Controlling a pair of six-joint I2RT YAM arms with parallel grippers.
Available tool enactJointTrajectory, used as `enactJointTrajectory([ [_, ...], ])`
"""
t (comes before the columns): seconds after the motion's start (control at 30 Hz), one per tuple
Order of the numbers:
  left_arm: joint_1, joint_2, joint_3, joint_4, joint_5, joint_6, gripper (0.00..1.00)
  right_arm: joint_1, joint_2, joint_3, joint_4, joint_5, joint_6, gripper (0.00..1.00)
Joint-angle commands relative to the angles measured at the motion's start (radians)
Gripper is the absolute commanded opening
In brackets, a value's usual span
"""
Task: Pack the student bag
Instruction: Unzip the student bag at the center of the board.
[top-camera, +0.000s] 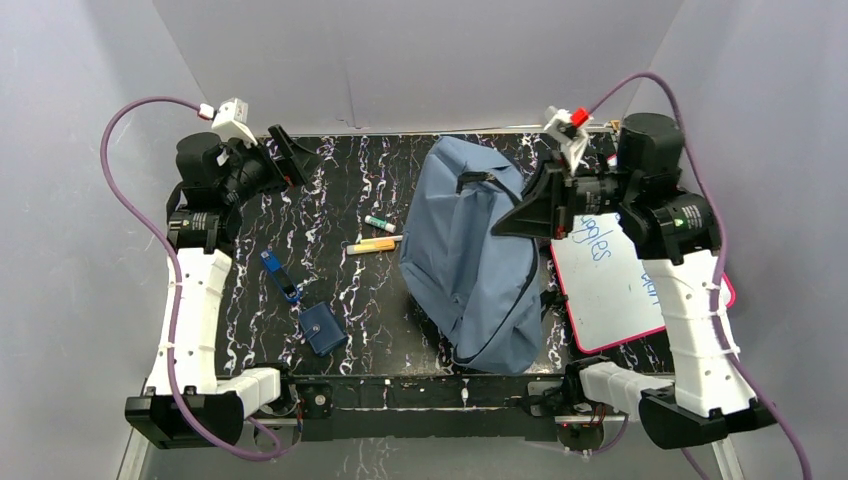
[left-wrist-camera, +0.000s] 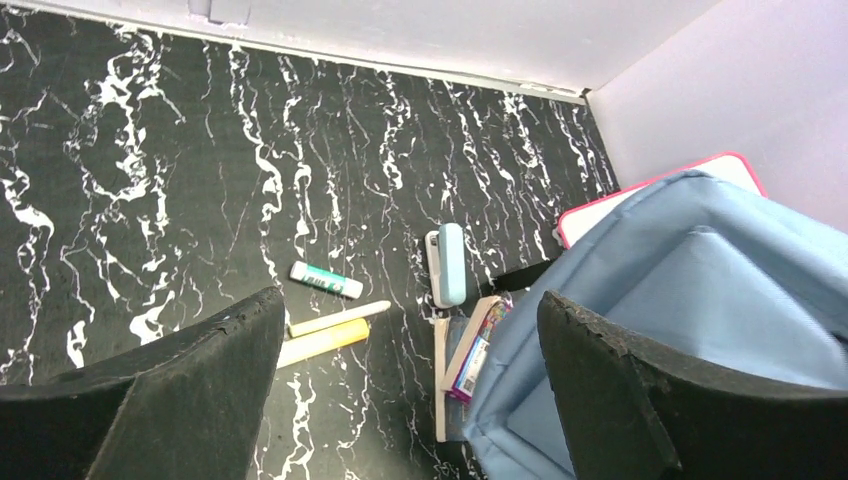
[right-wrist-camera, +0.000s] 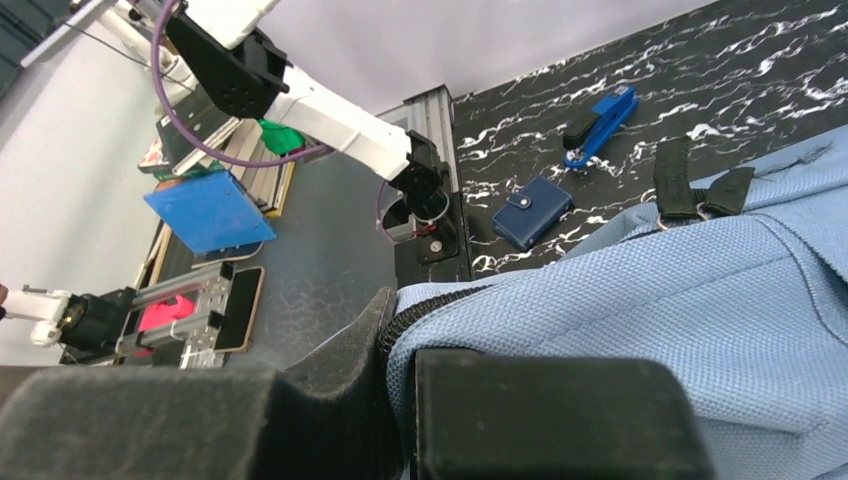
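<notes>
The student bag (top-camera: 470, 262) is a big slate-blue backpack held up by my right gripper over the middle of the black marble table. My right gripper (top-camera: 507, 224) reaches over its upper right part. In the right wrist view this gripper (right-wrist-camera: 400, 345) is shut on the bag's (right-wrist-camera: 650, 290) zippered edge, pinching fabric and black zipper. My left gripper (top-camera: 292, 156) hangs at the far left corner, open and holding nothing. In the left wrist view its fingers (left-wrist-camera: 200, 385) stand wide apart above the table, with the bag (left-wrist-camera: 700, 290) to the right.
A green-and-white stick (top-camera: 380, 222), yellow pens (top-camera: 372, 244), a blue stapler (top-camera: 281, 276) and a dark-blue pouch (top-camera: 322, 328) lie left of the bag. A pink-rimmed whiteboard (top-camera: 620, 285) lies to its right. Two thin books (left-wrist-camera: 470, 352) and a light-blue case (left-wrist-camera: 450, 262) lie below the bag.
</notes>
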Motion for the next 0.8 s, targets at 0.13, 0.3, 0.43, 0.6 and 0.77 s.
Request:
enactJointTrajectory([
  [0.13, -0.066, -0.05, 0.051, 0.022, 0.05, 0.057, 0.93, 0.507, 0.195, 0.138, -0.325, 0.607, -0.308, 0.0],
  [0.3, -0.106, -0.089, 0.014, 0.024, 0.014, 0.111, 0.93, 0.668, 0.238, 0.138, -0.341, 0.799, -0.368, 0.0],
  [0.43, -0.117, -0.112, -0.024, 0.028, 0.029, 0.13, 0.93, 0.671, 0.226, 0.12, -0.335, 0.925, -0.402, 0.0],
  [0.6, -0.135, -0.131, -0.074, 0.061, 0.134, 0.179, 0.92, 0.671, 0.144, 0.055, -0.345, 1.005, -0.499, 0.0],
  [0.77, -0.135, -0.104, -0.069, 0.118, 0.21, 0.194, 0.92, 0.671, -0.004, -0.078, -0.258, 1.024, -0.608, 0.0],
])
